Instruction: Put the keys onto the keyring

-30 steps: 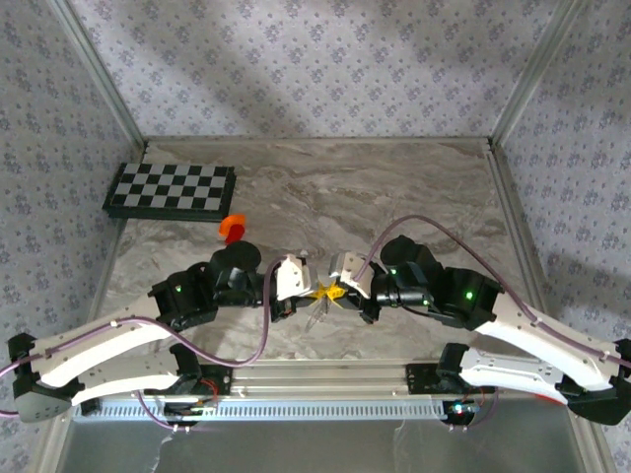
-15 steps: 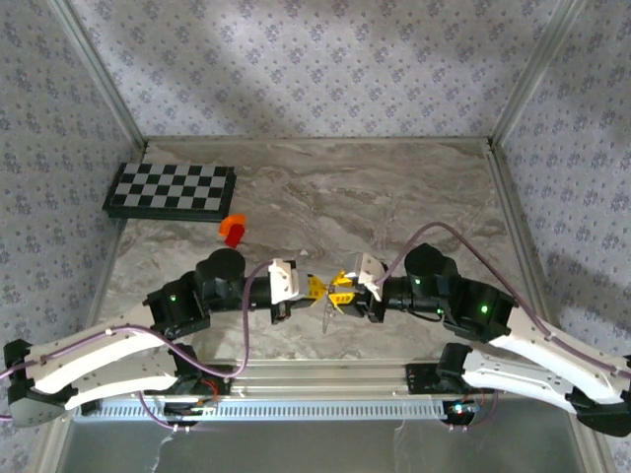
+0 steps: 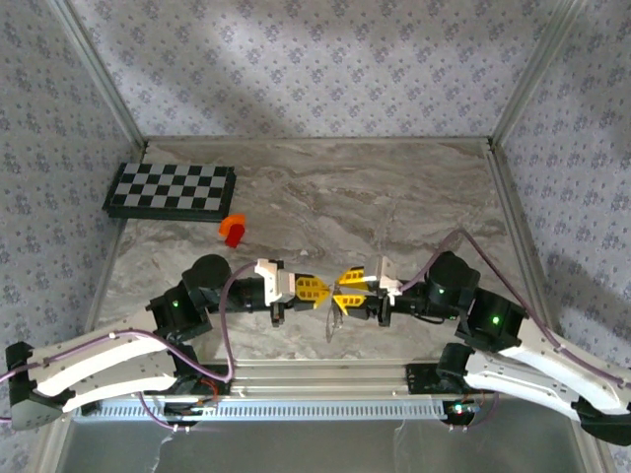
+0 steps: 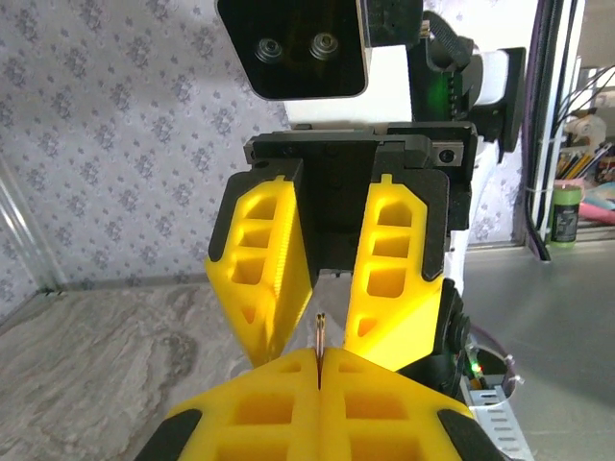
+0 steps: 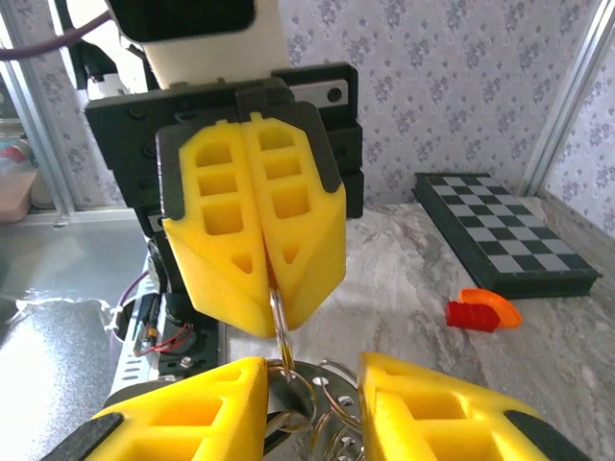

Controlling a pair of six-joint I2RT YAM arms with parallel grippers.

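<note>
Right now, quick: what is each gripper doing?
Left gripper: closed on a thin metal piece, apparently the key.
Right gripper: open, the keyring between its fingers; whether it grips it cannot be told.

soft, even light in the top view. broad diagonal shadow bands cross the wall [image 3: 296,59] at upper left and far right, and the table [image 3: 394,187] is pale with no glare. in the left wrist view the left claw [image 4: 318,360] at the bottom edge is close and slightly soft. at lower left of the right wrist view a shiny sheet [image 5: 48,355] glares, and the right claw [image 5: 312,384] at the bottom is blurred.
</note>
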